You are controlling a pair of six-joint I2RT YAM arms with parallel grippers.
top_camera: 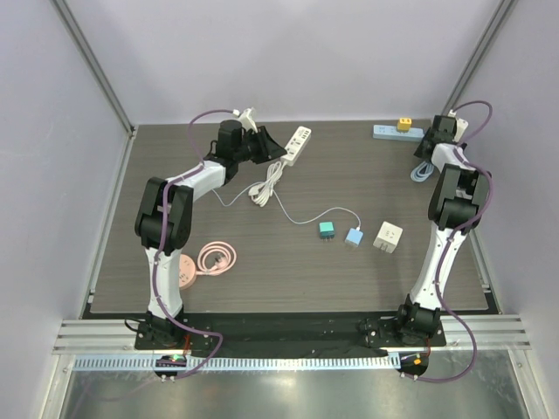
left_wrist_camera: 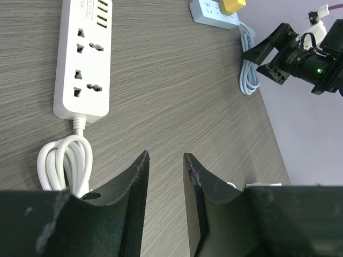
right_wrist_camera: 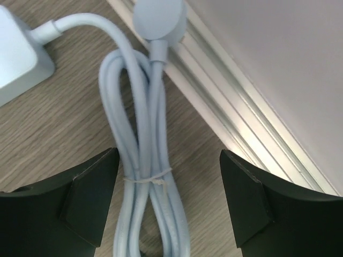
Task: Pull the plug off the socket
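Observation:
A yellow plug (top_camera: 404,124) sits in a light blue socket strip (top_camera: 390,132) at the back right of the table; the left wrist view shows the plug (left_wrist_camera: 231,4) at its top edge. My right gripper (right_wrist_camera: 169,155) is open wide over the strip's tied light blue cable bundle (right_wrist_camera: 144,176), which lies between the fingers nearer the left one. The gripper (top_camera: 430,147) is just right of the strip. My left gripper (left_wrist_camera: 166,156) is open by a narrow gap with nothing in it, beside a white power strip (left_wrist_camera: 83,59).
The white strip's coiled cord (top_camera: 265,188) trails forward. A teal adapter (top_camera: 327,230), a blue adapter (top_camera: 354,236) and a white adapter (top_camera: 388,237) lie mid-table. A pink coiled cable (top_camera: 217,258) lies front left. A metal rail (right_wrist_camera: 225,101) and the wall border the right edge.

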